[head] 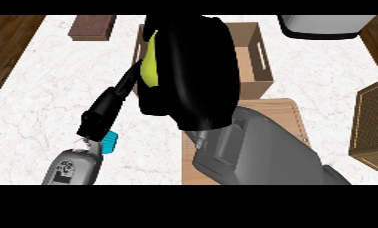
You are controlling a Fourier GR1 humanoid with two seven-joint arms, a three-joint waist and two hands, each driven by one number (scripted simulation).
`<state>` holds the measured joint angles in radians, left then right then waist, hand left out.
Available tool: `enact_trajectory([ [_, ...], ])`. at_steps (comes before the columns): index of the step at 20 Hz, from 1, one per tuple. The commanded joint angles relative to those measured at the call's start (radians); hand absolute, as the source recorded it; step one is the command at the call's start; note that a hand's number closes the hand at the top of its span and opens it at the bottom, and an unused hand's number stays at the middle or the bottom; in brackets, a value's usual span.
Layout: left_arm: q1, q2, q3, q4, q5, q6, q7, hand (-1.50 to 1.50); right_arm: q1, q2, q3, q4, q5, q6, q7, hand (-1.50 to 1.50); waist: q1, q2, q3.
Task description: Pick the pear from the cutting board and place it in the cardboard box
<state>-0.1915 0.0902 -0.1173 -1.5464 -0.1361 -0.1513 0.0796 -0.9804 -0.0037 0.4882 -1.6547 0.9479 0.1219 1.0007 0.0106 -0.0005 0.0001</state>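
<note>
My right hand [190,67] fills the middle of the head view, its fingers curled round the yellow-green pear [151,64], of which only a strip shows at the hand's left side. Hand and pear hang over the left part of the open cardboard box [257,59], hiding most of its inside. The light wooden cutting board [286,113] lies just in front of the box, largely covered by my grey right forearm [255,149]. My left hand [109,103] shows at the lower left with fingers straight, pointing up toward the box's left wall.
A dark brown block [92,26] sits at the back left of the white marble counter [59,87]. A white and dark appliance [325,26] stands at the back right. A woven brown crate [366,122] is at the right edge.
</note>
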Motion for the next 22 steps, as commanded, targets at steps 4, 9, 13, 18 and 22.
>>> enact_trajectory([
  [4,-0.073,0.03,0.058,0.059,0.035,-0.044,0.009,0.0,-0.08,0.004,-0.053,0.274,0.049,-0.129,-0.055,1.5,0.0,0.004,-0.001],
  [9,0.028,0.019,0.029,0.011,0.013,-0.035,-0.033,0.0,-0.06,0.004,-0.079,0.456,0.069,-0.195,-0.19,1.5,0.004,0.004,-0.001],
  [13,-0.006,-0.019,0.008,0.011,-0.009,-0.006,0.007,0.0,-0.066,0.004,-0.115,0.585,0.063,-0.242,-0.257,1.5,0.002,0.004,0.0],
  [18,-0.021,-0.045,-0.016,-0.008,-0.032,0.014,0.032,0.0,-0.092,0.004,-0.128,0.779,-0.051,-0.386,-0.288,1.5,0.021,0.007,0.0],
  [22,-0.044,-0.029,-0.003,0.021,-0.015,-0.016,0.014,0.0,-0.104,0.004,-0.233,0.875,-0.208,-0.411,-0.348,-1.5,0.028,0.014,0.0],
])
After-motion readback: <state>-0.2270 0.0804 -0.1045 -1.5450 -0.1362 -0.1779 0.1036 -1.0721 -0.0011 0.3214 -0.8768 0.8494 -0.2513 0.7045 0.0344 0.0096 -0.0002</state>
